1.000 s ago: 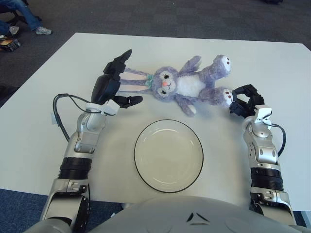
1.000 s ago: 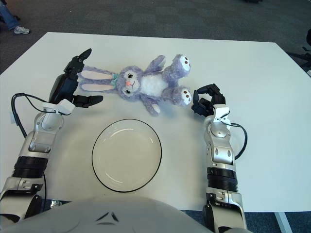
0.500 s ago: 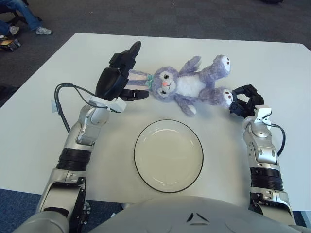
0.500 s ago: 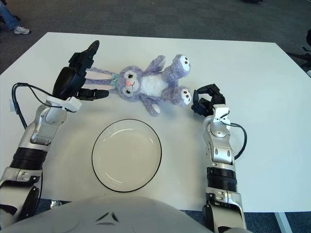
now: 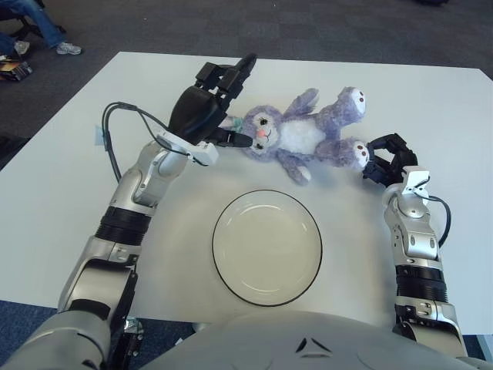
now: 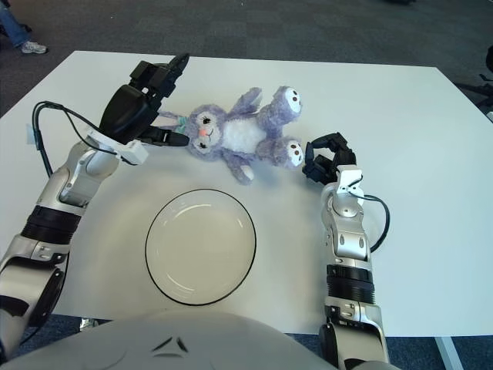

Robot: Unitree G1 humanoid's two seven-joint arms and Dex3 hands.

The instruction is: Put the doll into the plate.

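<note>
A purple plush bunny doll (image 5: 302, 134) lies on its back on the white table (image 5: 431, 108), head to the left and feet to the right. My left hand (image 5: 209, 108) is open and hovers over the doll's long ears, which it hides, just left of the head. My right hand (image 5: 387, 159) is parked at the right, beside the doll's lower foot, with its fingers curled and holding nothing. An empty white plate (image 5: 267, 246) with a dark rim sits near the table's front edge, below the doll.
A black cable (image 5: 123, 116) loops off my left forearm over the table's left side. Dark carpet surrounds the table; a seated person's legs (image 5: 38, 23) show at the far top left.
My left hand has swung right and forward from the table's left side to over the doll's ears. The doll, plate and right hand have not moved.
</note>
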